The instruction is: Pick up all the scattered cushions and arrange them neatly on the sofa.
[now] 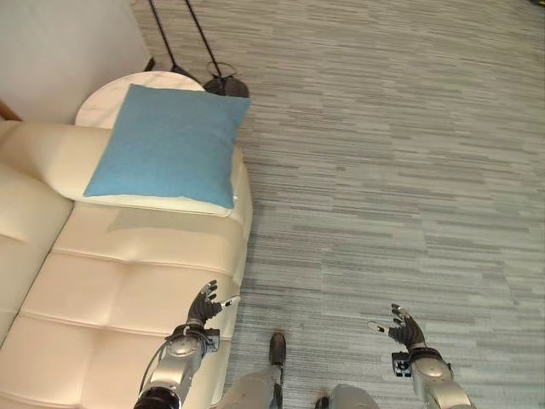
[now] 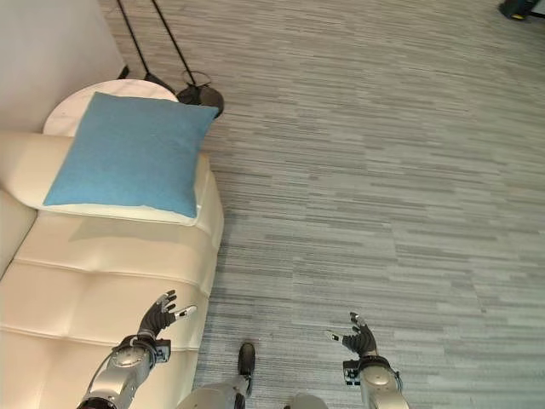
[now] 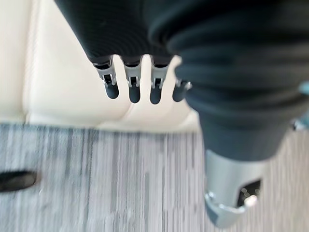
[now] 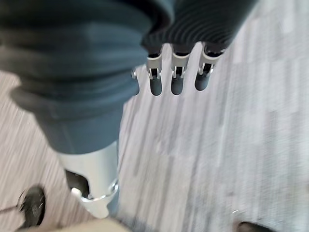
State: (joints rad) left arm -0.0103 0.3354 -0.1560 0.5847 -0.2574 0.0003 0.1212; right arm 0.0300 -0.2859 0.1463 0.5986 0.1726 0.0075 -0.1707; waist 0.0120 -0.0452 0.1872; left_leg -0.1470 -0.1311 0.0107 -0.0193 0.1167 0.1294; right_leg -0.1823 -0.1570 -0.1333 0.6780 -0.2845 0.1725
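- One blue cushion (image 1: 166, 146) lies flat on the cream sofa (image 1: 128, 290), on its armrest end beside a round side table (image 1: 106, 95).
- Judged soft, light and compressible; best pinched along an edge or corner.
- Left hand (image 1: 204, 307) hovers over the seat edge, fingers relaxed, empty.
- Right hand (image 1: 404, 328) hangs over grey floor (image 1: 383, 170), likewise empty.

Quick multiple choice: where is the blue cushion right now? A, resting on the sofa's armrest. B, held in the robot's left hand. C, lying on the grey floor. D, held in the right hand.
A: the blue cushion lies on the cream sofa's armrest, while the left hand and right hand are both open and hold nothing.
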